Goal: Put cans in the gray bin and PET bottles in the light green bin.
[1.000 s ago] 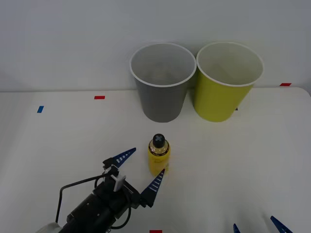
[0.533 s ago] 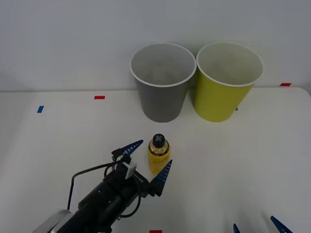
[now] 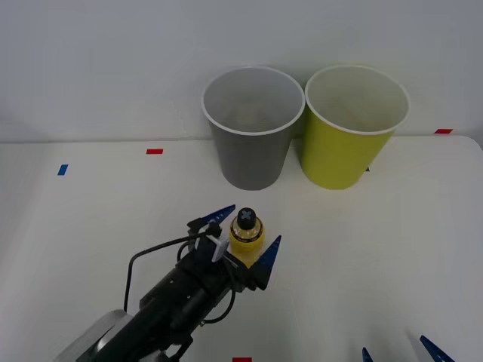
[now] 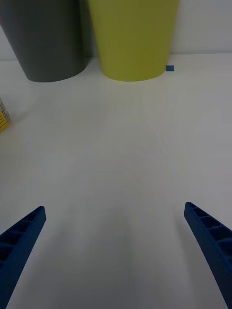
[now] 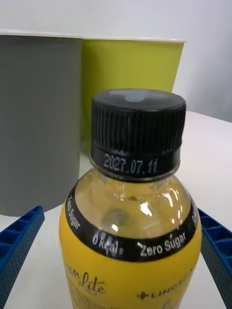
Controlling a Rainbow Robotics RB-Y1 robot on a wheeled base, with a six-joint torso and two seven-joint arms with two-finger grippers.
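A small PET bottle (image 3: 246,236) with a yellow label and black cap stands upright on the white table, in front of the gray bin (image 3: 252,151). The light green bin (image 3: 349,143) stands just right of the gray one. My left gripper (image 3: 247,234) is open, one blue finger on each side of the bottle, which looms close in the left wrist view as the PET bottle (image 5: 133,231). There the gray bin (image 5: 38,120) and light green bin (image 5: 128,91) rise behind it. My right gripper (image 4: 116,241) is open and low over the table's near right, facing the light green bin (image 4: 133,38).
The table (image 3: 392,249) carries small red and blue tape marks near its back edge, such as the red mark (image 3: 154,151). A plain wall stands right behind the bins. Open table lies to the right of the bottle.
My left gripper has advanced forward and to the right until its open fingers straddle the bottle. The bottle, the bins and the right gripper have stayed put.
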